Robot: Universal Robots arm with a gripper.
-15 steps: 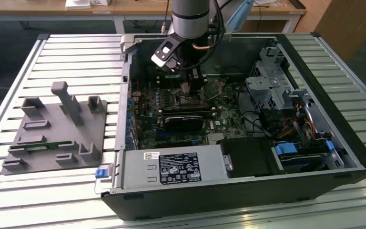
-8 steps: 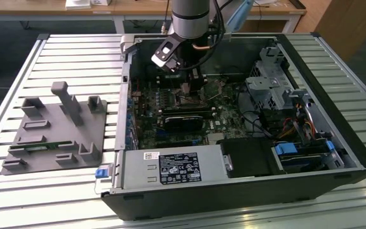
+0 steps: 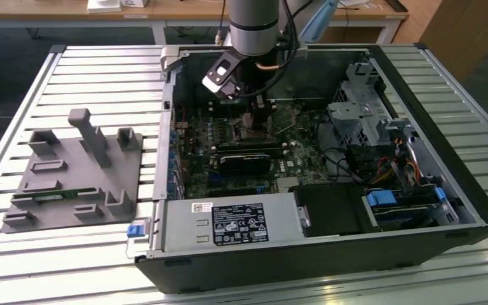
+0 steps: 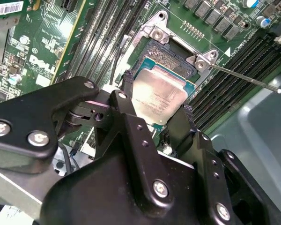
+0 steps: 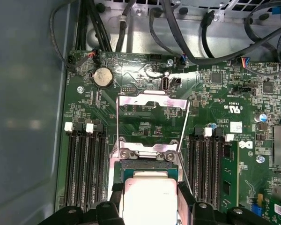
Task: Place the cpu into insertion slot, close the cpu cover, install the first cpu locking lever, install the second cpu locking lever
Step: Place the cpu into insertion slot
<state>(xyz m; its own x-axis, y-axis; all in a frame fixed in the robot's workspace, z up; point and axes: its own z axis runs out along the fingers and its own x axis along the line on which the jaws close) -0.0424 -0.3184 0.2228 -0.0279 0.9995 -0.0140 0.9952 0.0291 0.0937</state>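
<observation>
Gripper [image 4: 157,110] clenched on cpu [image 4: 161,91], poised over insertion slot [image 4: 174,55].
Beyond me, cpu cover [image 5: 152,100] sits flipped open, leaving the slot accessible.

The power supply [image 3: 176,232] carries a black label [image 3: 239,232] of small white print and a white barcode sticker [image 3: 203,207]. White lettering [image 4: 40,63] stands on the green board [image 4: 18,79]; faint print, too small to read, marks the cpu [image 4: 161,96].

An open black computer case [image 3: 312,267] sits on a slatted table [image 3: 100,70], a grey plastic holder [image 3: 66,184] beside it toward the exterior view's left. Inside lies a coin battery [image 5: 103,77].
</observation>
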